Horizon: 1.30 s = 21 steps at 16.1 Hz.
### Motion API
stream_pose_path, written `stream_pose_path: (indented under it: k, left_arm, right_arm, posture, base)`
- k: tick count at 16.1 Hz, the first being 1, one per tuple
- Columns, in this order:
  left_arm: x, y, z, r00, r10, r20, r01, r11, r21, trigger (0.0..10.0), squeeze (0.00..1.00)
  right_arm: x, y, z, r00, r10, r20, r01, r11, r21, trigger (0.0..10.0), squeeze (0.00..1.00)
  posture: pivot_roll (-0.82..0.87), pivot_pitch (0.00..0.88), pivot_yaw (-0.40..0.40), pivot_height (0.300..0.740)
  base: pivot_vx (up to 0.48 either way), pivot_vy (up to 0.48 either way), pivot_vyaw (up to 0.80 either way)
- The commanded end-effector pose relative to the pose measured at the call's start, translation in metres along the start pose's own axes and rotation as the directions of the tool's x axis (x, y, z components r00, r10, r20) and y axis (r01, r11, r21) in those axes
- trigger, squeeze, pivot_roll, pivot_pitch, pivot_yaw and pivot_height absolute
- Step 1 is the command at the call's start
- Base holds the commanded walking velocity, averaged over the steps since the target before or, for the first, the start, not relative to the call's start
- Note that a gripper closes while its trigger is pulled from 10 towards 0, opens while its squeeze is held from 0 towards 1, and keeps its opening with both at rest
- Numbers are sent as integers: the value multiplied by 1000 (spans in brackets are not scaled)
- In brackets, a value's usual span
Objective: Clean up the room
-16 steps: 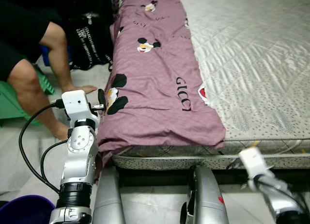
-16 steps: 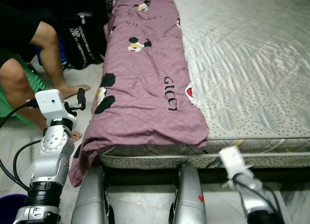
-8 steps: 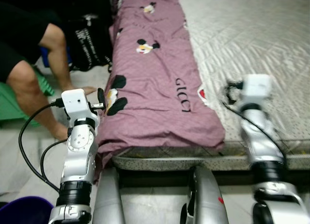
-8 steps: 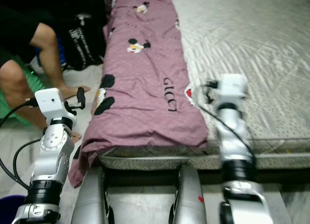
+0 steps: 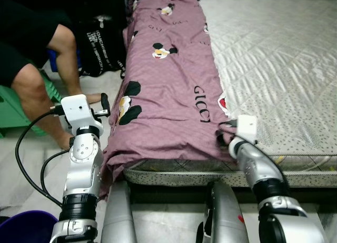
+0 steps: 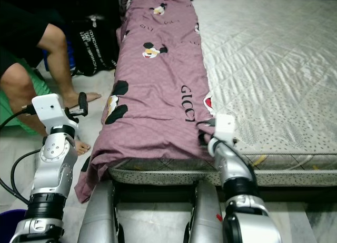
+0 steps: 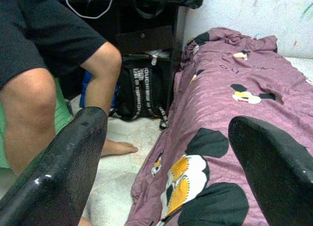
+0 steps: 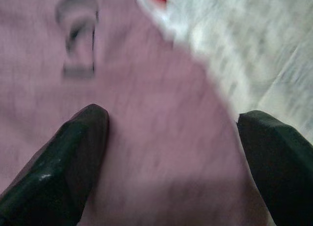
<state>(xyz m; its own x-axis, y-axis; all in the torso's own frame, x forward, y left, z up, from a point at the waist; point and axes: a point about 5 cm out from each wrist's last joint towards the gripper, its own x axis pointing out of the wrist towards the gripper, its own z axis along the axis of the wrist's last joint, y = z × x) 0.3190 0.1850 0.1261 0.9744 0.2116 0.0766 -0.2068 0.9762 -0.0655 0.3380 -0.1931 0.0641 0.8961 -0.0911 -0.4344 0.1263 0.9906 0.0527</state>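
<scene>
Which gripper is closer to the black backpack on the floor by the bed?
Left. The left gripper hovers off the bed's left side, open, with the black backpack on the floor ahead of it. The right gripper is open over the purple blanket near the bed's foot, farther away.

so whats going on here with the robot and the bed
The robot stands at the foot of a mattress with a purple blanket bunched along its left side. Its right gripper is open, right at the blanket's near corner, fingers either side of the cloth. The left gripper is open too, raised beside the blanket's left edge, holding nothing. A person sits on a green stool to the left, beside a black bag. Nothing is gripped yet.
</scene>
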Motion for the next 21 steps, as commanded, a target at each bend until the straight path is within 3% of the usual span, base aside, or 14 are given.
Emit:
stream_pose_path:
  k: [1, 3, 4, 5, 7, 11, 14, 21]
  left_arm:
    - [6, -1, 7, 1000, 10, 25, -10, 1000, -2, 10000, 0]
    - [8, -1, 9, 999, 11, 32, -11, 1000, -4, 10000, 0]
    - [10, 0, 10, 999, 16, 40, -16, 1000, -5, 10000, 0]
    - [12, 2, 13, 998, 25, 54, -24, 1000, -8, 10000, 0]
    - [14, 5, 16, 997, 37, 74, -36, 999, -15, 10000, 0]
    - [14, 3, 12, 996, 40, 75, -39, 999, -22, 10000, 0]
    - [17, -3, 13, 996, 17, 85, -15, 1000, -24, 10000, 0]
    - [18, -6, 8, 997, 10, 78, -8, 1000, -26, 10000, 0]
  right_arm:
    - [2, 15, 29, 993, 47, 110, -43, 998, -39, 10000, 0]
    - [2, 25, 41, 985, 46, 166, -48, 999, 5, 10000, 0]
    - [0, 34, 57, 964, 58, 260, -71, 997, 43, 10000, 0]
    - [-4, 43, 73, 934, 85, 347, -115, 991, 67, 10000, 0]
    - [-15, 64, 97, 842, 166, 513, -188, 982, -9, 10000, 0]
    - [-19, 83, 88, 805, 242, 542, -256, 965, -51, 10000, 0]
    - [-18, 93, 87, 789, 248, 562, -243, 966, -85, 10000, 0]
    - [-16, 92, 87, 786, 231, 574, -218, 972, -92, 10000, 0]
  posture:
    - [23, 0, 25, 549]
    - [27, 0, 22, 549]
    - [31, 0, 20, 549]
    - [35, 0, 18, 549]
    - [40, 0, 17, 549]
    - [54, 0, 12, 554]
    - [58, 0, 21, 589]
    - [48, 0, 21, 679]
  base:
    - [0, 0, 0]
    - [0, 0, 0]
    - [0, 0, 0]
    - [0, 0, 0]
    - [0, 0, 0]
    - [0, 0, 0]
    - [0, 0, 0]
    - [0, 0, 0]
